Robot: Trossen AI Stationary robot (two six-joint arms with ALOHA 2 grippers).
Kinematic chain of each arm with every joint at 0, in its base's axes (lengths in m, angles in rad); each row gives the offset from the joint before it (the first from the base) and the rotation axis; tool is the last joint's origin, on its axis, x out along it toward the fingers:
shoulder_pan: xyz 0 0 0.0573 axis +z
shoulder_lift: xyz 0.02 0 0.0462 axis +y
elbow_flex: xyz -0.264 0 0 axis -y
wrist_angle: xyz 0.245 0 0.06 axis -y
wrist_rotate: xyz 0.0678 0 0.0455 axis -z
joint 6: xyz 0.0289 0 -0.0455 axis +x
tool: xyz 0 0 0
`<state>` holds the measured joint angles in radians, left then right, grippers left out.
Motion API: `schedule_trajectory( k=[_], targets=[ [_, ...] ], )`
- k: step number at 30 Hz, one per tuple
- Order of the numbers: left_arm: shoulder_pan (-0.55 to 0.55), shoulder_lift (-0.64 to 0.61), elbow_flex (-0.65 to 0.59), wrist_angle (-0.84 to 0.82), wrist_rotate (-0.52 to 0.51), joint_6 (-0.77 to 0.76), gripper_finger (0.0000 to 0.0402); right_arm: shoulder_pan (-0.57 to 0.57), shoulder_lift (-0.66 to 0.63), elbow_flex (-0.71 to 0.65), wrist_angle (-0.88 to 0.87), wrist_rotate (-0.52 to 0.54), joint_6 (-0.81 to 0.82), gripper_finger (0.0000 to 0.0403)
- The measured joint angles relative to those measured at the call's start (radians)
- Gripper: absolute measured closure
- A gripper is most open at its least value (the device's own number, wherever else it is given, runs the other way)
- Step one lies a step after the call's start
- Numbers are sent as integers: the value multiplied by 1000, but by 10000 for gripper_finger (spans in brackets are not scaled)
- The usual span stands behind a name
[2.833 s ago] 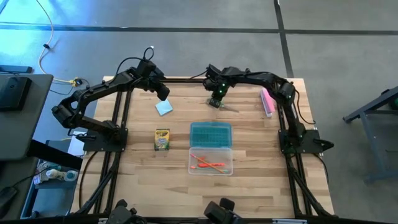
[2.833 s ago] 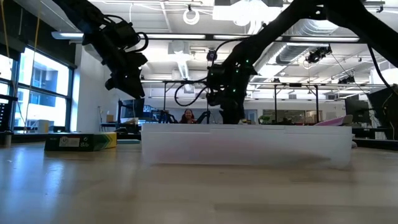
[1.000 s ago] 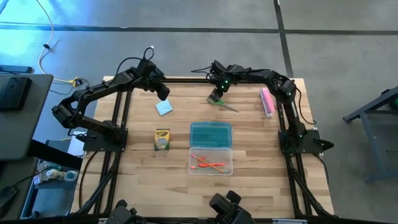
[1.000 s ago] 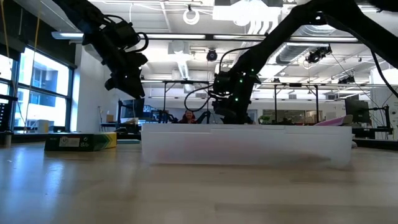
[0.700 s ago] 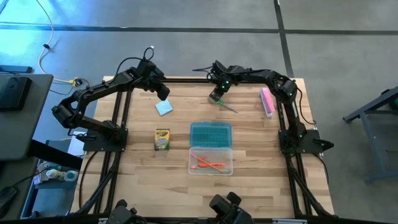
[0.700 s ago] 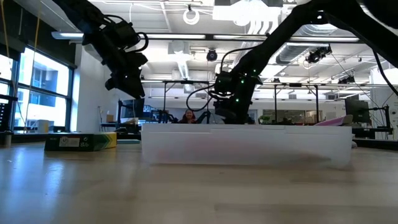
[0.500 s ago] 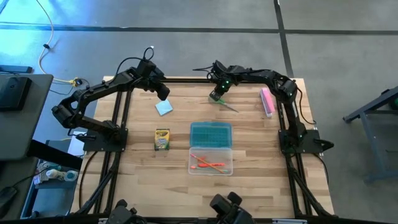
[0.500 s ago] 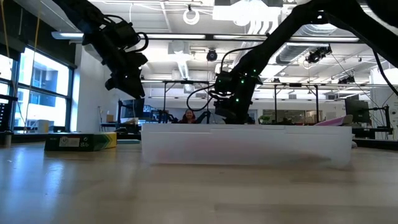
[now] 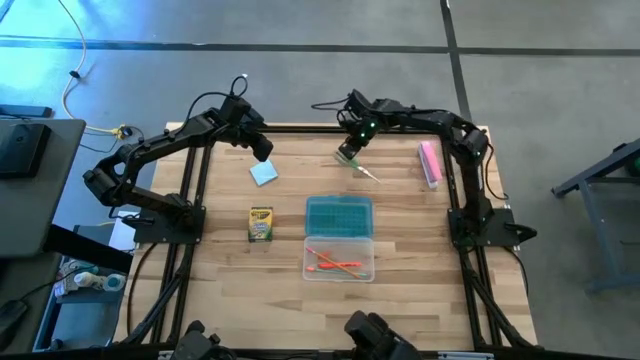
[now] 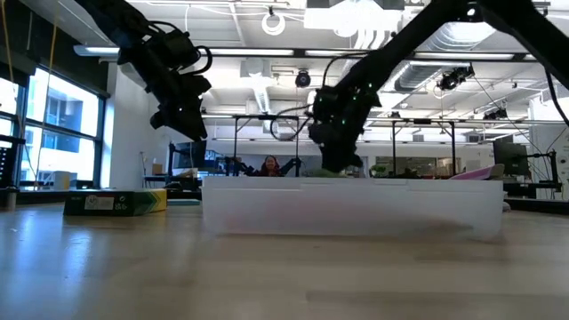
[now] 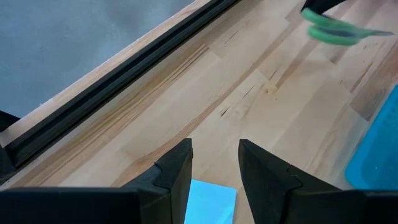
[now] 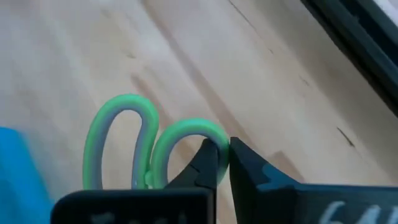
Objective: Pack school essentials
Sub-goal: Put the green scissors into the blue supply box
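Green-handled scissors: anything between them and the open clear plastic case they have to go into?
Nothing visible. The right tool is shut on the green-handled scissors at the table's far side. Only bare wooden table lies between them and the clear plastic case, whose teal lid lies open on the scissors' side.

Scissors (image 9: 365, 169) at the far middle of the counter (image 9: 230, 290), block (image 9: 430, 164) off to their right near the edge. Pad (image 9: 264, 173) over on the far left, crayon box (image 9: 260, 224) nearer, in front of it. Case (image 9: 339, 237) sitting front-center, pens (image 9: 333, 263) lying in its near half.
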<state>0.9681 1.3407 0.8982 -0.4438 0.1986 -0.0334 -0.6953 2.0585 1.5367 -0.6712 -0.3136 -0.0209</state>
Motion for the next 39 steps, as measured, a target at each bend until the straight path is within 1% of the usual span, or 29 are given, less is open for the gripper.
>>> schedule_trajectory(
  k=[5,9,13,18,22,27,30,39],
  targets=[
    [-1,0,0,0,0,-7,282,55,-82,0,0,-83,44,401],
    [-1,0,0,0,0,-8,282,137,-145,1,14,-86,47,401],
    [-1,0,0,-6,0,-8,282,239,-188,2,70,-78,38,402],
    [-1,0,0,-38,0,-1,282,380,-188,2,112,-21,13,402],
    [-1,0,0,-89,0,44,282,486,-188,2,123,61,-1,402],
    [-22,0,0,-167,0,70,282,588,-188,2,145,79,0,402],
    [-53,0,0,-203,0,74,282,643,-188,2,145,120,18,402],
    [-195,0,0,-280,0,63,282,784,-157,2,121,184,-2,402]
  ],
)
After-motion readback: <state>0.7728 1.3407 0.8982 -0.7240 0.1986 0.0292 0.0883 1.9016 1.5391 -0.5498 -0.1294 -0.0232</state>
